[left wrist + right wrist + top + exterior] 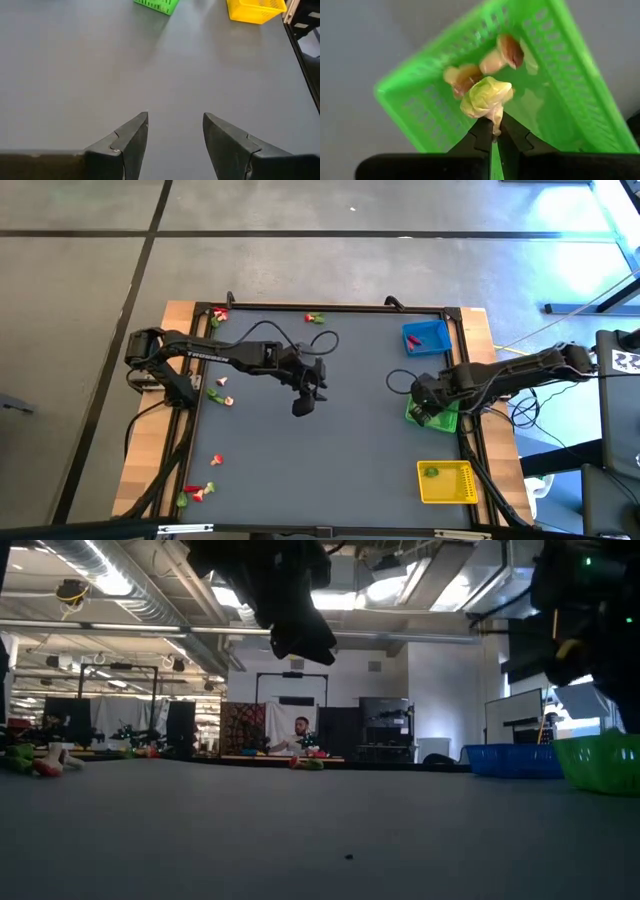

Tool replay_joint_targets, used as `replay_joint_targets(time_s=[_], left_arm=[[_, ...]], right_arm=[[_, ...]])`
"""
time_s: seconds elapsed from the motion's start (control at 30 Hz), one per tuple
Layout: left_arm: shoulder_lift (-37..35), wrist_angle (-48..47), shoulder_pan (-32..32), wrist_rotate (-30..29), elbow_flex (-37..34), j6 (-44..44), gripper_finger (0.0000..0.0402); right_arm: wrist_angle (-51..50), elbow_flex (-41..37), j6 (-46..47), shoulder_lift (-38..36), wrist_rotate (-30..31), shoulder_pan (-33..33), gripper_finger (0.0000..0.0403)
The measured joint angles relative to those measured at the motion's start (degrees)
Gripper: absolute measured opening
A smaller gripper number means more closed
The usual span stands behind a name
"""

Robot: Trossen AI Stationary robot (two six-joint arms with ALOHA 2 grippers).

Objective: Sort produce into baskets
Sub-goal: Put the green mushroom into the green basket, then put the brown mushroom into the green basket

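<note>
We see a dark grey table top [330, 440] with three plastic baskets down the frame's right: blue basket [427, 338], green basket [436, 416], yellow basket [447, 483]. Tiny red, green and whitish produce pieces [219, 389] dot its left edge and top.

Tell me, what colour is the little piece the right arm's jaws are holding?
Pale yellowish green, seen best in the right wrist view.

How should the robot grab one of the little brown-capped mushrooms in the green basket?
Come straight down from above, since the green basket has walls all round. Pinch the mushroom across its pale stalk, just under the brown cap: the stalk is narrower, and the wider cap would probably stop it slipping out. First the right gripper must drop the leafy green piece it holds.
</note>
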Motion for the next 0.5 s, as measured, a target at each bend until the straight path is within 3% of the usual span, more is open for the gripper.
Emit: replay_joint_targets(time_s=[0.23,0.5], left_arm=[[0.0,0.5,0.0,0.0,0.0,0.0,0.0186],[0.0,2.2,0.0,-0.5,0.0,0.0,0.0186]], right_arm=[[2.3,-1.4,-1.9,2.1,-1.4,0.0,0.0042],[1.9,-1.2,-4.4,2.0,-2.0,0.0,0.0129]])
